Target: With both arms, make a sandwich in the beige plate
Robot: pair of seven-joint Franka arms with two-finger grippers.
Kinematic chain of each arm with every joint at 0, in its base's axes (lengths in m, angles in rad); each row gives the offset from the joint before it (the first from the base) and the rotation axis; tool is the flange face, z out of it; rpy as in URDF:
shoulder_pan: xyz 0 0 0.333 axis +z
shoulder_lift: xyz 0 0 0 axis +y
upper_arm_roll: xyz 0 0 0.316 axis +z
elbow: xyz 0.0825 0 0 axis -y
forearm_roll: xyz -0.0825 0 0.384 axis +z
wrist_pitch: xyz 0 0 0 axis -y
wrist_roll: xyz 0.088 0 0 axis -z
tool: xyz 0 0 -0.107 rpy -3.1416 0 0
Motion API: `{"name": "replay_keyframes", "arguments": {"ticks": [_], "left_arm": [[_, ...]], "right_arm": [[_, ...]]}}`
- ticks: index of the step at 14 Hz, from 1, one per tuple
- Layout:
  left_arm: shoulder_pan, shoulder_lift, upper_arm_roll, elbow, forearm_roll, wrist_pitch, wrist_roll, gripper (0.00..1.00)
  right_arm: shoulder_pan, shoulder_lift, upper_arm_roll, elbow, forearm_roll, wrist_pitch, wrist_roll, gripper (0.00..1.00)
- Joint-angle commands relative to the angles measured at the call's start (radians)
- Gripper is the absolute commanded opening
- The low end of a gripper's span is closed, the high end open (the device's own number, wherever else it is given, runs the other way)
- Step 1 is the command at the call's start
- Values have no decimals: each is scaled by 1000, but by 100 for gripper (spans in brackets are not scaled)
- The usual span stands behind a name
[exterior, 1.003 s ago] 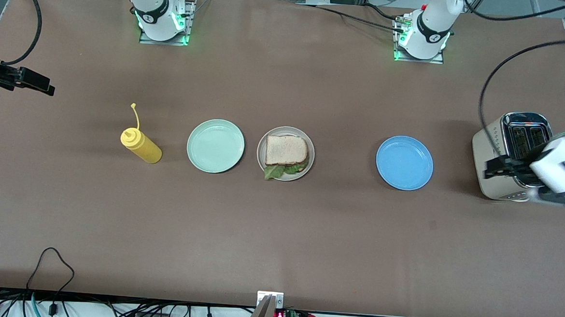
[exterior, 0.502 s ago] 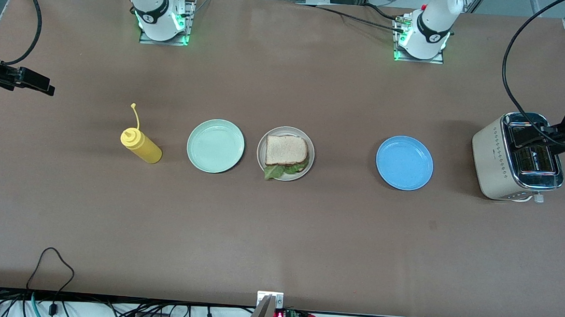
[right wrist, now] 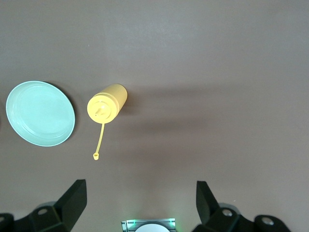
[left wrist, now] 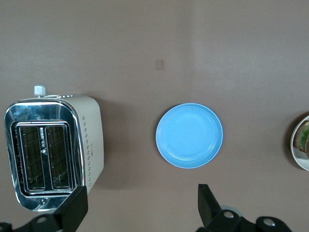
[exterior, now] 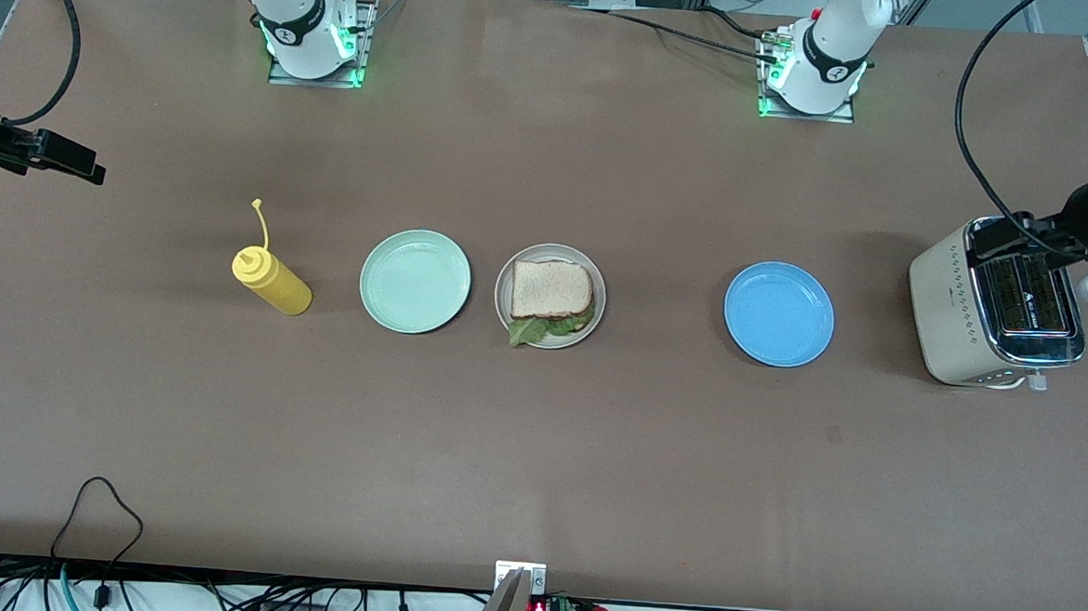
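The sandwich (exterior: 551, 289) lies on the beige plate (exterior: 505, 285) at the table's middle: a bread slice on top, with green lettuce (exterior: 529, 331) sticking out at the side nearer the front camera. In the left wrist view, only part of the beige plate and of the sandwich shows. My left gripper (exterior: 1032, 240) hangs high over the toaster (exterior: 996, 306). It is open and empty (left wrist: 141, 203). My right gripper (exterior: 72, 160) waits high over the right arm's end of the table, also open and empty (right wrist: 141, 200).
A blue plate (exterior: 778, 314) lies between the sandwich and the toaster (left wrist: 53, 150). A mint green plate (exterior: 415, 281) and a yellow squeeze bottle (exterior: 271, 280) stand toward the right arm's end. Both show in the right wrist view, the mint green plate (right wrist: 40, 113) beside the bottle (right wrist: 107, 103).
My left arm has swung off the toaster's near side toward the table's end and now hangs over the toaster's farther edge. The right arm and the sandwich have not moved.
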Motion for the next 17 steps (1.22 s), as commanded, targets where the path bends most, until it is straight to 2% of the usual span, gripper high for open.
{"name": "replay_keyframes", "arguments": {"ticks": [1,6,8,17], "left_arm": [[12,-73,-17,-66,26,7,-12,100],[12,-106,-29,-99,26,-11,-15,100],[12,-109,-32,-99,26,-46,-16,100],[16,-129,-32,-101,23,-59,-16,100]], "right_arm": [[-2,-3,1,5,12,1,1,100],[-2,-3,1,5,12,1,1,100],[-2,-3,1,5,12,1,1,100],[-4,-3,0,5,14,1,1,100]]}}
